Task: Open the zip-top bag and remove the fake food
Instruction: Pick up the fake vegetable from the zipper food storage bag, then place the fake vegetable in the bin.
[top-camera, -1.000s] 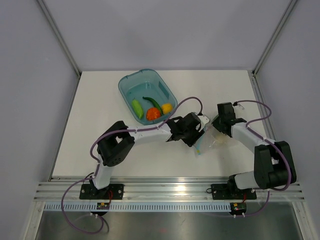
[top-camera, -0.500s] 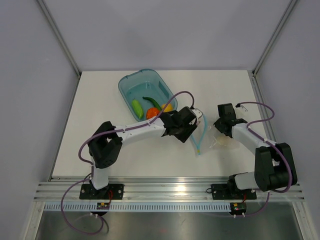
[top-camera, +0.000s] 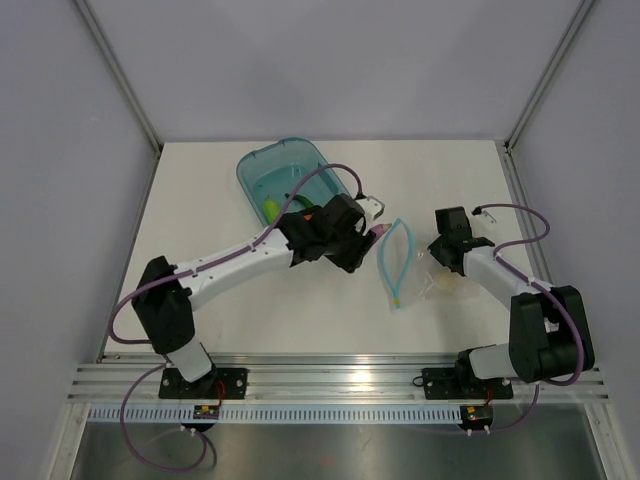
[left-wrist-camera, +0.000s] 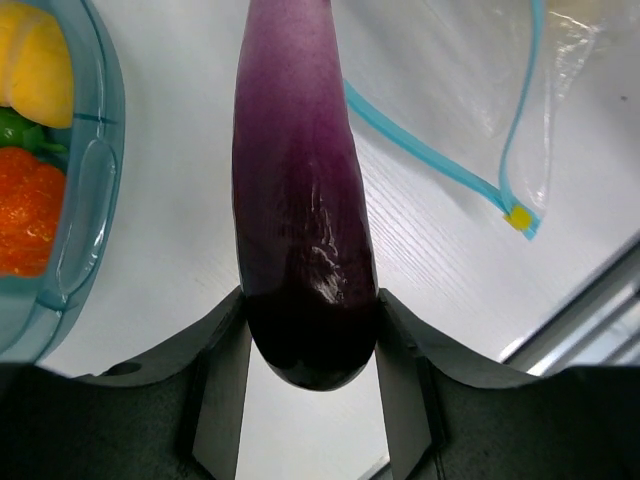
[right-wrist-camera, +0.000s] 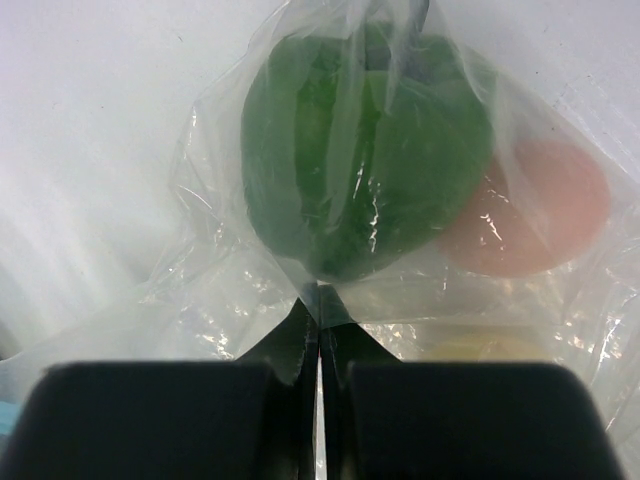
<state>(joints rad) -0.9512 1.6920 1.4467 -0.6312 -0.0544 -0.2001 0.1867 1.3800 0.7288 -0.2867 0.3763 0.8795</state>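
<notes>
The clear zip-top bag (top-camera: 418, 268) lies right of centre, its light blue zip strip (top-camera: 392, 262) spread open in a loop. My right gripper (top-camera: 434, 252) is shut on a fold of the bag's plastic (right-wrist-camera: 318, 300). Inside the bag are a green pepper (right-wrist-camera: 365, 150), a pinkish piece (right-wrist-camera: 540, 205) and a yellowish piece (right-wrist-camera: 480, 345). My left gripper (top-camera: 368, 222) is shut on the purple eggplant (left-wrist-camera: 300, 200), held above the table between the bag and the tub. The zip strip also shows in the left wrist view (left-wrist-camera: 430, 160).
A translucent teal tub (top-camera: 262, 165) stands at the back centre-left, holding a green cucumber (top-camera: 270, 210). The left wrist view shows its rim (left-wrist-camera: 95, 170), a yellow lemon (left-wrist-camera: 35, 60) and an orange-red piece (left-wrist-camera: 25, 210). My left arm partly covers the tub.
My left gripper has drawn back out of the bag's mouth and moved left toward the tub, carrying the eggplant. The bag's mouth stays open. The right gripper has hardly moved.
</notes>
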